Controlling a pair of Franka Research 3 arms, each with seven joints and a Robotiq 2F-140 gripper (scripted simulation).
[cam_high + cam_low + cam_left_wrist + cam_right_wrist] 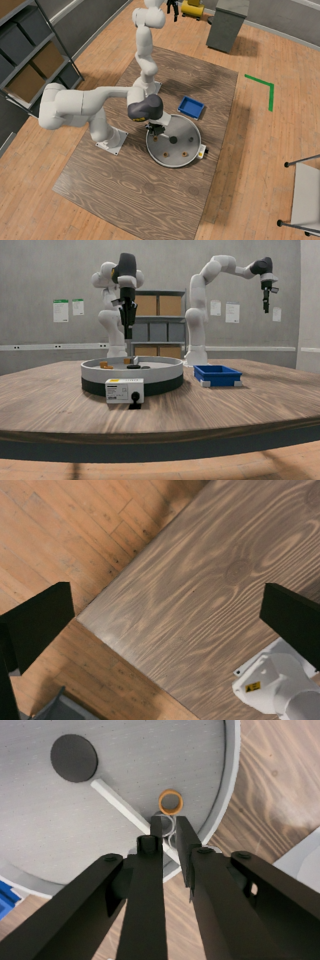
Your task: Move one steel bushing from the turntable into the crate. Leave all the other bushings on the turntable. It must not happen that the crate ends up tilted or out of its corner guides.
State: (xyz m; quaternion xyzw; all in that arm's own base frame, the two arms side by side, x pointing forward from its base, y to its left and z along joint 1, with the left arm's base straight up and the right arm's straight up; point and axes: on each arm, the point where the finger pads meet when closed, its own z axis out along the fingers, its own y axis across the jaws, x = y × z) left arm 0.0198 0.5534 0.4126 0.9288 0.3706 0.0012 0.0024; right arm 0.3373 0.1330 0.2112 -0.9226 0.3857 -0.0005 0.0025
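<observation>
The turntable carries brass bushings, one near two steel bushings beside the white bar. Those two are partly hidden by fingers. Another dark steel bushing lies across the turntable. My right gripper is nearly closed on nothing, pointing down above the turntable. The blue crate sits level within its corner guides. My left gripper is wide open and empty, high beyond the crate.
A white bar runs from near the dark central disc to the rim. Brass bushings stand elsewhere on the turntable. A white control box is at the turntable's outer side.
</observation>
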